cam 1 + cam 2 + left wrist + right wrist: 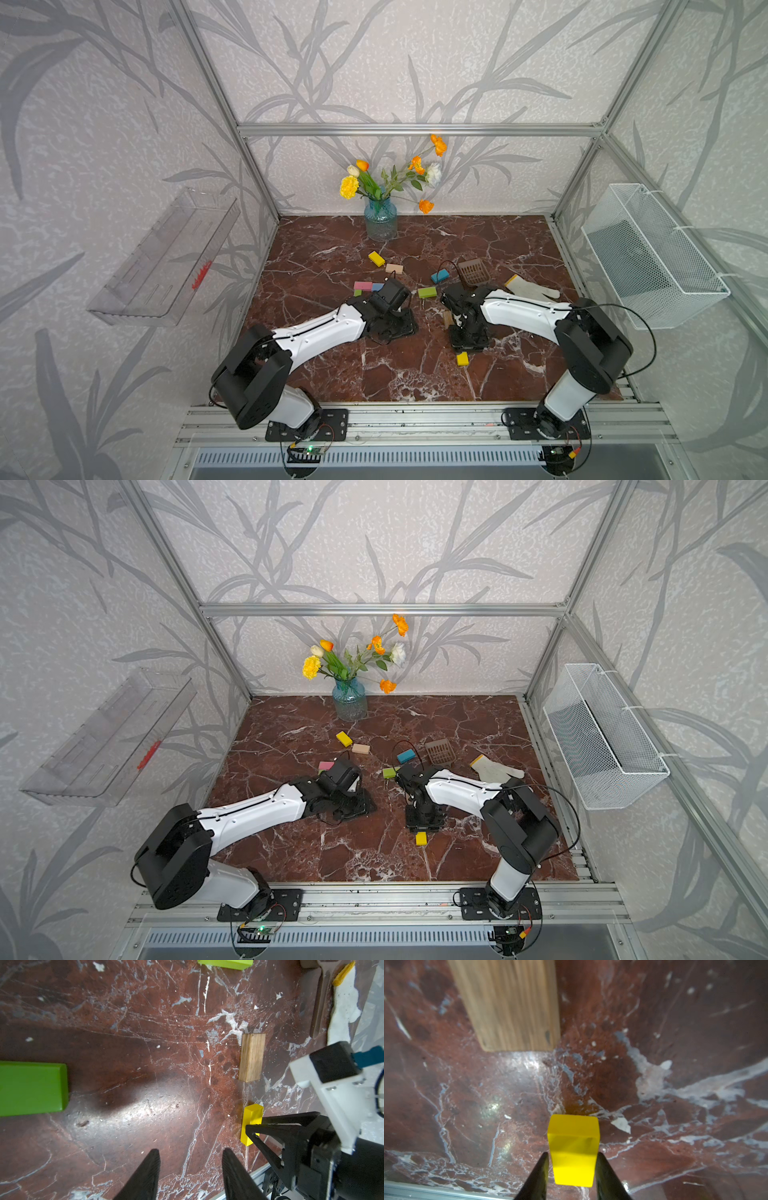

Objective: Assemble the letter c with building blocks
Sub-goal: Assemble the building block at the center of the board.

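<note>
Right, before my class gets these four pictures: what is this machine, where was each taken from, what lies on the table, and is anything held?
It is two robot arms, each ending in a two-fingered gripper. Both top views look down from one camera head; the other two come from wrist cameras. On the marble table lie scattered building blocks, a flower vase, a brown scoop and a white glove. The left gripper is open and empty. The fingers of the right gripper flank a yellow block near a wooden block; whether they pinch it yet is unclear.
</note>
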